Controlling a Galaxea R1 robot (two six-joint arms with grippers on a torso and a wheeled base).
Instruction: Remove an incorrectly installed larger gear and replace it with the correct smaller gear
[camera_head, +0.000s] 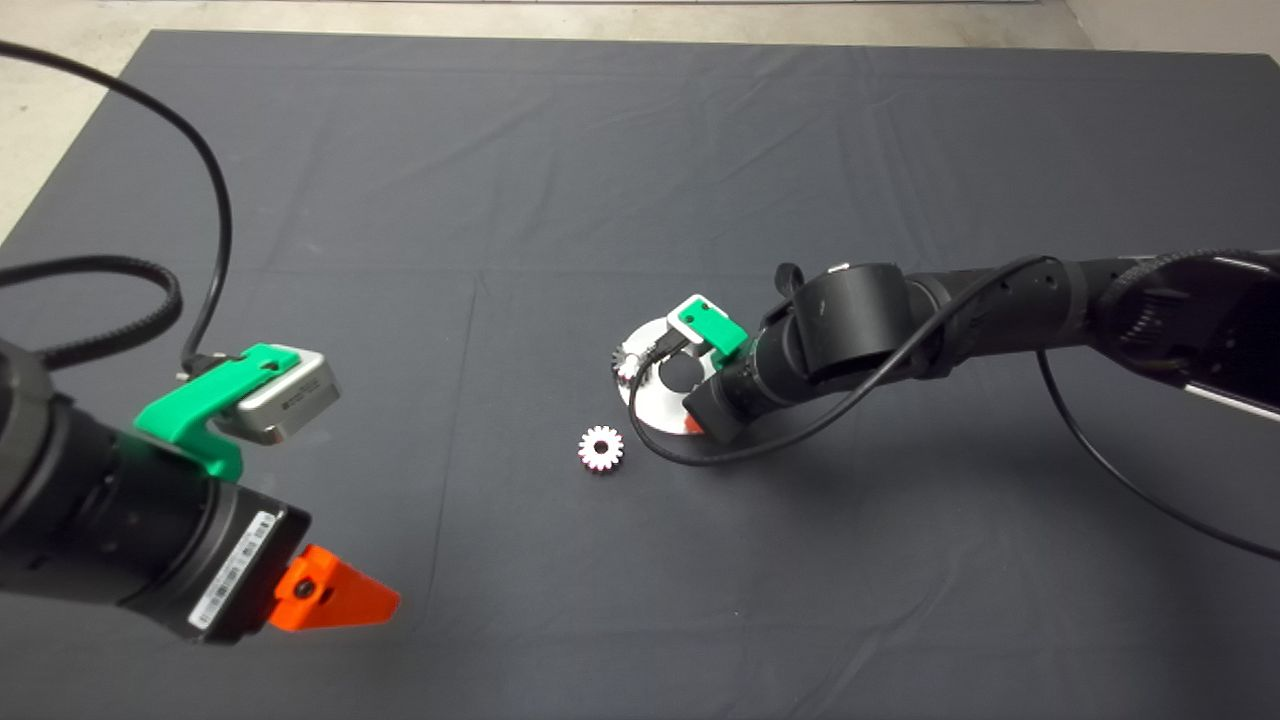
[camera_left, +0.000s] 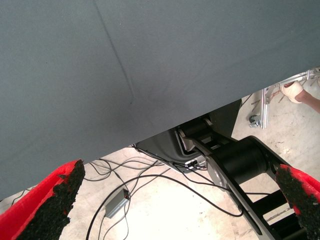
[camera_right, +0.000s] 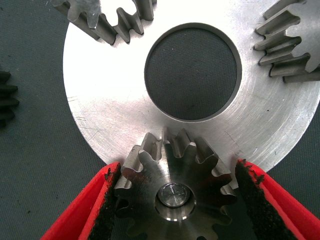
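Gripping a small gear on the steel disc, the right end effector pinches its teeth; the left end effector hangs wide.

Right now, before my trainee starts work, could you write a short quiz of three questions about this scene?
1. True or false: the larger gear lies on the silver disc.
2. The left gripper, waiting at the lower left, is: A open, B shut on a gear.
3. Fill in: the right gripper has the ___ gear between its fingers, on the disc.
Key: 1 false, it lies on the mat; 2 A; 3 smaller gear.
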